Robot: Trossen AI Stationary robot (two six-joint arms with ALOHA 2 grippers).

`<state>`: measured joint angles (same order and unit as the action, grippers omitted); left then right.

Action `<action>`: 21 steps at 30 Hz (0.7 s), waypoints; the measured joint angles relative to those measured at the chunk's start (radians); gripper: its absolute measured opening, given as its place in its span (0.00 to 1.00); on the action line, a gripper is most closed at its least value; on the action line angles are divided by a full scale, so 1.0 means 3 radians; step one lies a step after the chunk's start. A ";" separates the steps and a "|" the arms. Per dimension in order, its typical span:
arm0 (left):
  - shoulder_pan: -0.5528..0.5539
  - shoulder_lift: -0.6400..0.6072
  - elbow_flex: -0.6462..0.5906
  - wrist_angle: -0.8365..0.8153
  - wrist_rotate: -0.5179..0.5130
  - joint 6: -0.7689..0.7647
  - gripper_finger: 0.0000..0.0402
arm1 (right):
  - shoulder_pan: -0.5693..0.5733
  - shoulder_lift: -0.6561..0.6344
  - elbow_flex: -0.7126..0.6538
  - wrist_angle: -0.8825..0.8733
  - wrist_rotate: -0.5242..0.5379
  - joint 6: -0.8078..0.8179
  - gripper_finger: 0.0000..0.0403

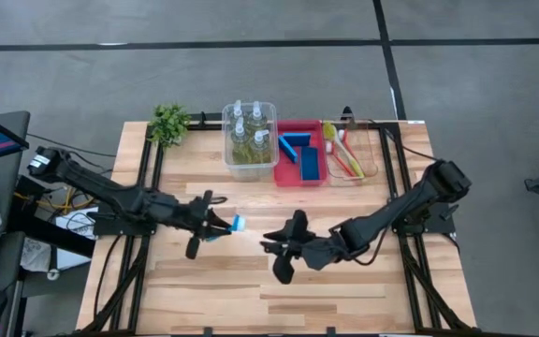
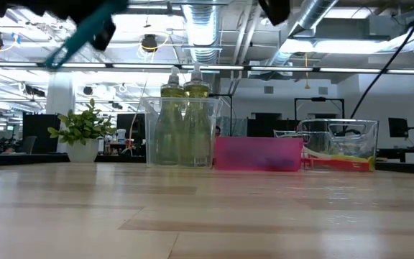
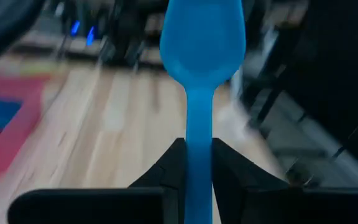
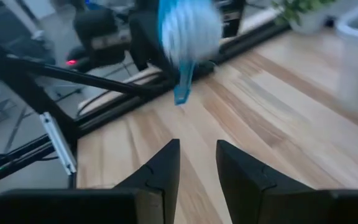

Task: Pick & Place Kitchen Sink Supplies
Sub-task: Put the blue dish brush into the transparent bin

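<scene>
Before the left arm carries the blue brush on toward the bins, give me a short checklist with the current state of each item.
1. Grip on the blue brush: ok; the left gripper is shut on its handle.
2. Brush lifted off the table: ok; the low view shows it held high.
3. Right gripper free: ok; open, holding nothing, over mid-table facing the left gripper.
4. Clearance between the two grippers: cannot tell; they look close in the high view.
5. Brush bin has room: ok; the clear bin at the right end of the row holds a red brush and a yellow-green brush, with space beside them.
</scene>
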<state>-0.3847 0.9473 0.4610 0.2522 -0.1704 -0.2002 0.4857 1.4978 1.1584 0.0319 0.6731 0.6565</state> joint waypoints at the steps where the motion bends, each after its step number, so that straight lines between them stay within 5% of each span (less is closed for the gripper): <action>1: 0.0005 -0.0018 0.0000 0.0146 0.0033 -0.0021 0.12 | 0.0012 0.0029 0.0000 0.0092 0.0001 -0.0083 0.24; 13: -0.0002 0.0340 0.0005 0.1267 0.0038 -0.0173 0.12 | -0.0162 0.0317 -0.0001 0.1107 -0.0174 -0.0390 0.25; 21: -0.0022 0.0472 0.0005 0.1363 0.0039 -0.0310 0.12 | -0.0226 0.0290 0.0000 0.1249 -0.0160 -0.0653 0.44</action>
<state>-0.3912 1.0889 0.4625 0.6612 -0.1586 -0.2932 0.4178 1.5848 1.1584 0.4066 0.6250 0.4606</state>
